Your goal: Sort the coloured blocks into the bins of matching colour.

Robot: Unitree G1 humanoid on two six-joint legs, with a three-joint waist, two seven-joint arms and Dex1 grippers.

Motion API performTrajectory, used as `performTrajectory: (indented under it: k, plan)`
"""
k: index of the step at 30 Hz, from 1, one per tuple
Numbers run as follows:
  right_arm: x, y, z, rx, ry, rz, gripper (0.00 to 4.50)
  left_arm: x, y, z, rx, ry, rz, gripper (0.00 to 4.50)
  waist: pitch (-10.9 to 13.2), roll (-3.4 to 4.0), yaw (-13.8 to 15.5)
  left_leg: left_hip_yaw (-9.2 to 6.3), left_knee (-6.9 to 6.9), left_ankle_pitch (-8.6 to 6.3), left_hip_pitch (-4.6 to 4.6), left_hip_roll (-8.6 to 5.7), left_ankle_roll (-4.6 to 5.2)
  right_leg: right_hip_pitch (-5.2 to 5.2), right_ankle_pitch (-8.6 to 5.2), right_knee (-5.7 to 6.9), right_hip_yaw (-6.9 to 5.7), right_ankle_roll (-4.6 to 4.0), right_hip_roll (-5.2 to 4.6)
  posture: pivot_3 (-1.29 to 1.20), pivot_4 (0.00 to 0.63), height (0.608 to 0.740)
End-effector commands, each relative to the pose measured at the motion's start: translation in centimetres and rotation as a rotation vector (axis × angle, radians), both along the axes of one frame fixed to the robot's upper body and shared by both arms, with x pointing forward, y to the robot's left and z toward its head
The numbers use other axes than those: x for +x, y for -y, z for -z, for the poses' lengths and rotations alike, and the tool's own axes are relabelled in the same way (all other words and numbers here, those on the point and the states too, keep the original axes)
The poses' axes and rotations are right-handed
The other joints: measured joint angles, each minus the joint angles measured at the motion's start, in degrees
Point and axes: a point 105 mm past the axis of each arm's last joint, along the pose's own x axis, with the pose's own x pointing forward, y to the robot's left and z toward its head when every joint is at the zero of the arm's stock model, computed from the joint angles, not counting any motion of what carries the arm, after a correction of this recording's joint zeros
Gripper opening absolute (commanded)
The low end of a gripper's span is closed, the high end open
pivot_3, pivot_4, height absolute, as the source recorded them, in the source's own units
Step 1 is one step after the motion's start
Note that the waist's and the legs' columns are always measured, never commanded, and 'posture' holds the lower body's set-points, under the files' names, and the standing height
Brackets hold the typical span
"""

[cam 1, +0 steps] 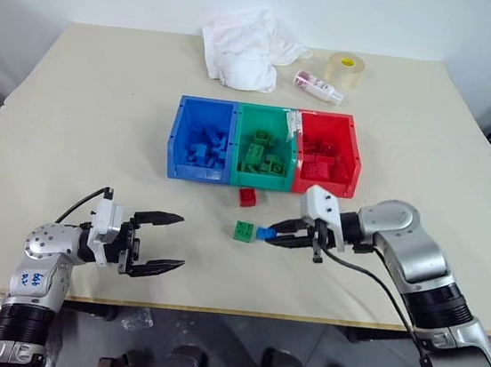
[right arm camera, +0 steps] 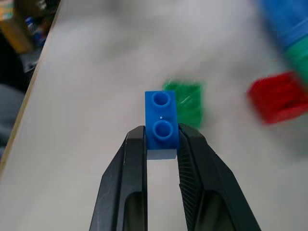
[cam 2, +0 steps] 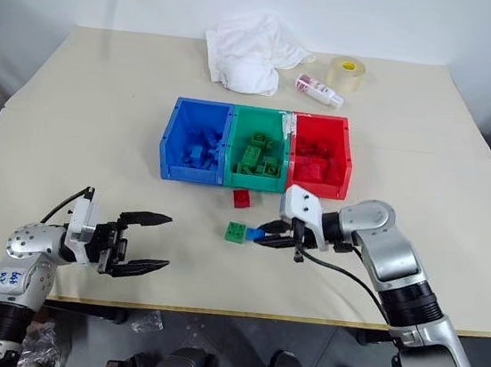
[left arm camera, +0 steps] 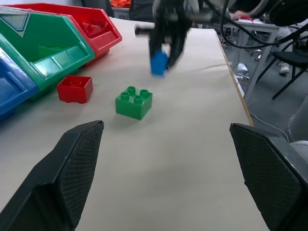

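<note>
The right pincer (cam 1: pixel 277 237) is clamped on a small blue block (right arm camera: pixel 161 120), which sticks out from between its two black fingertips, studs showing in the right wrist view. It holds the block just above the desk (cam 1: pixel 93 111), right beside a green block (cam 1: pixel 244 231) that lies on the desk on the pincer's left. A red block (cam 1: pixel 247 196) lies a little farther off, just in front of the green bin (cam 1: pixel 259 181).

The blue bin (cam 1: pixel 197 173), the green bin and the red bin (cam 1: pixel 324 186) stand joined in a row beyond the loose blocks, each already holding blocks of its own colour.

The left pincer (cam 1: pixel 159 242) hangs near the desk's front edge, fingers spread wide and holding nothing, pointing toward the loose blocks and well apart from them.
</note>
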Motion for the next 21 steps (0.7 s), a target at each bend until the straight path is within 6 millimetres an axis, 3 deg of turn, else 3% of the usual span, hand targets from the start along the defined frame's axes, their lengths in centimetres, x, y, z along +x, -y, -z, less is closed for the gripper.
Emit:
performTrajectory:
  k: [1, 8, 13, 17, 21]
  plan:
    - [1.2, -1.1, -3.9, 0.093, 0.108, 0.012, 0.46, 0.0, 0.2, -0.8, -0.015, 0.044, 0.006, 4.50, 0.0, 0.00, 0.0, 0.00, -0.01, 0.00, 0.00, 0.01, 0.00, -0.01, 0.00, 0.00, 0.00, 0.00, 0.01, 0.00, 0.150, 0.740]
    - [6.8, -6.6, -7.7, 0.159, 0.242, 0.095, 0.46, 0.7, 1.0, -0.8, -0.023, 0.054, 0.022, 4.50, 0.0, 0.00, -1.7, 0.00, -0.08, 0.01, 0.04, 0.00, -0.02, -0.09, -0.01, 0.13, -0.02, -0.02, 0.01, 0.00, 0.150, 0.740]
    - [9.5, -10.9, -9.2, 0.207, 0.301, 0.170, 0.46, 1.2, 1.8, -1.0, -0.034, 0.072, 0.032, 4.50, 0.0, 0.00, -2.9, -0.11, -0.13, 0.00, 0.04, -0.05, -0.02, -0.29, -0.01, 0.55, -0.06, -0.03, -0.02, 0.00, 0.150, 0.740]
    - [10.2, -12.6, -9.7, 0.242, 0.309, 0.222, 1.76, 1.4, 2.1, -1.1, -0.037, 0.082, 0.033, 4.50, 0.0, 0.01, -3.3, -0.24, -0.17, 0.00, 0.04, -0.04, -0.04, -0.32, -0.01, 0.66, -0.09, -0.04, -0.01, 0.00, 0.150, 0.740]
    - [10.1, -12.4, -9.8, 0.257, 0.311, 0.200, 3.07, 1.3, 2.1, -1.1, -0.038, 0.084, 0.033, 4.50, 0.0, 0.02, -3.3, -0.32, -0.17, 0.00, 0.04, -0.06, -0.04, -0.31, 0.00, 0.67, -0.09, -0.05, -0.01, 0.00, 0.150, 0.740]
